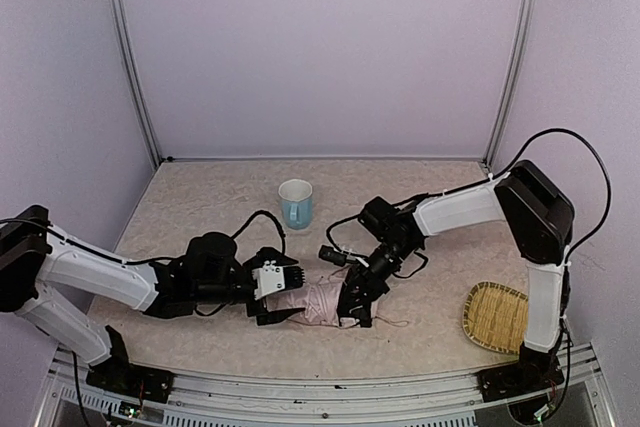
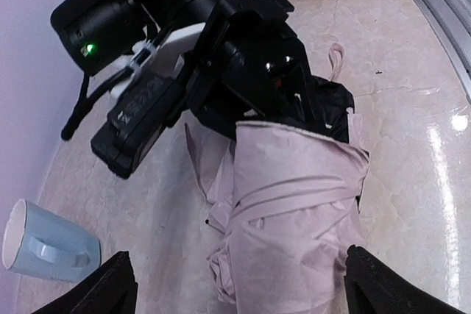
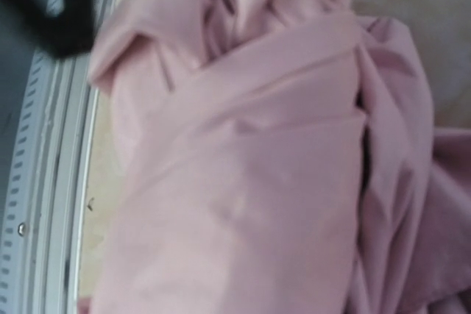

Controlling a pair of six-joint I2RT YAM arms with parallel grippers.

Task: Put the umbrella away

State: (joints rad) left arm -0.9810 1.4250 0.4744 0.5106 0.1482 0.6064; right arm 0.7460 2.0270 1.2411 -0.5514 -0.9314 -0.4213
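straddling one end of the umbrella [image 1: 318,302], the left claw [image 1: 280,292] stands with its jaws apart, its dark fingers [image 2: 103,292] on either side of the pale pink bundle and neither plainly squeezing it. straight ahead of this claw the wrapped fabric runs to the right claw [image 1: 355,297], which sits on the far end where black lining shows; whether that claw is apart or clamped on cloth i cannot tell, since its own body hides the tips. just past it a thin pink strap [image 2: 336,56] loops loose on the table [image 1: 200,207]. off to the left claw's left stands a pale blue mug [image 1: 295,204], well apart, and far beyond the right claw lies a woven tray [image 1: 495,317]. from here the loose folds could spring open if a claw shifts, or a closing claw could take only cloth and miss the shaft inside, so the bundle slides or twists; the strap could also snag on a finger. the left wrist view shows the parted jaws, the wrap bands and the lining, which the top view blurs into one pink lump; the right wrist view gives only fabric filling the frame with a metal rail [image 3: 37,182] beside it; the top view also shows the two claws meeting at the bundle.
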